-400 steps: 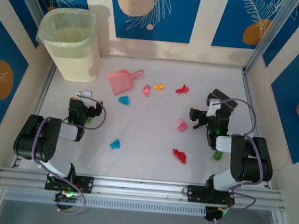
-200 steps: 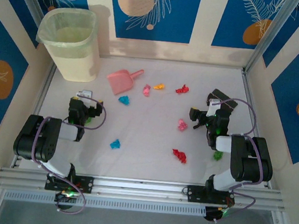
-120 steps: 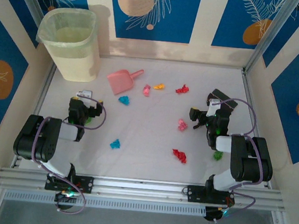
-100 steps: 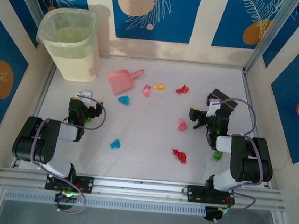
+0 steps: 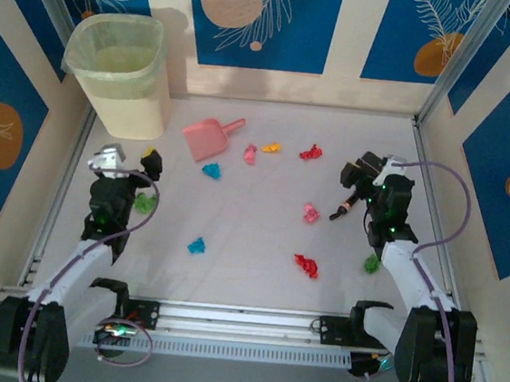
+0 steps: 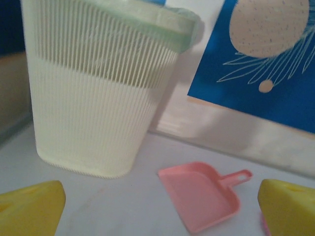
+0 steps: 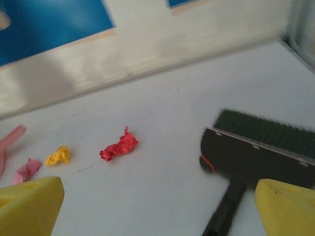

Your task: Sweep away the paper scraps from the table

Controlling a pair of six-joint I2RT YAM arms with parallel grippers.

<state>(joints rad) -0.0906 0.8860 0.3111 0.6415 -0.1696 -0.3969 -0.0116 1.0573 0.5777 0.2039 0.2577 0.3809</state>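
Scraps of crumpled paper (image 5: 305,266) on smooth table (image 5: 252,223); both yellow-padded jaws wide apart.

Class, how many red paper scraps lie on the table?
2. The far red scrap lies right of the orange scrap; the near red scrap lies closer to us, right of centre. Others may be hidden.

I count paper scraps (image 5: 311,212): nine in view from above | by colour: red two, pink two, cyan two, green two, orange one | pink dustpan (image 5: 207,139): one | ribbed bin (image 5: 121,72): one | black brush (image 7: 256,145): one
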